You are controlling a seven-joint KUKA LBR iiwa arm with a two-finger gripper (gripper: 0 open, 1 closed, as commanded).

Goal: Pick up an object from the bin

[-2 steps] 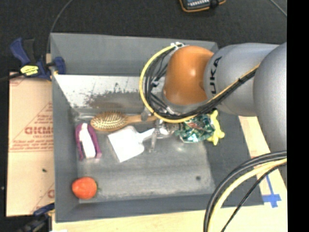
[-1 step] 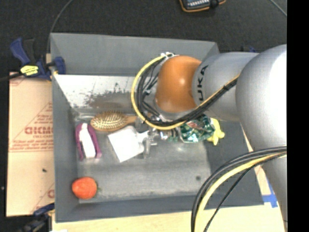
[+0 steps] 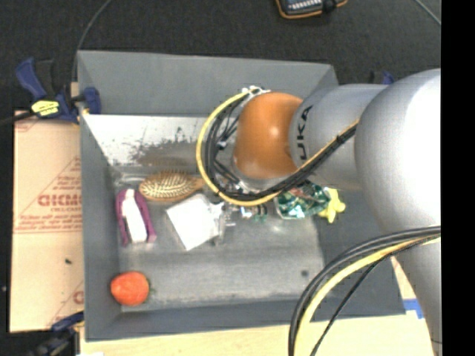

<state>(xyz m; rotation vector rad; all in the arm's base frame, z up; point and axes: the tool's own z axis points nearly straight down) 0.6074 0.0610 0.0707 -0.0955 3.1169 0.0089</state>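
Dark floor surrounds the grey metal bin (image 3: 208, 80), and we look down into it from above. The arm (image 3: 386, 139) comes in from the right, with its orange cover (image 3: 260, 136) and looped cables (image 3: 209, 150) hanging over the middle of the bin. Below the cover we see the gripper (image 3: 237, 215), low over the bin floor. It is just beside the right edge of a white, flat, roughly square object (image 3: 191, 225) that lies askew near the centre. We cannot tell how far the gripper is open, nor whether it has hold of anything, because the wrist covers most of it. Just behind the white object lies a tan hairbrush (image 3: 171, 186). To its left, a purple-and-white bottle (image 3: 135, 217) lies near the left wall. An orange ball (image 3: 130, 288) sits in the front left corner, well apart. A green and yellow toy (image 3: 306, 202) lies partly under the arm on the right.
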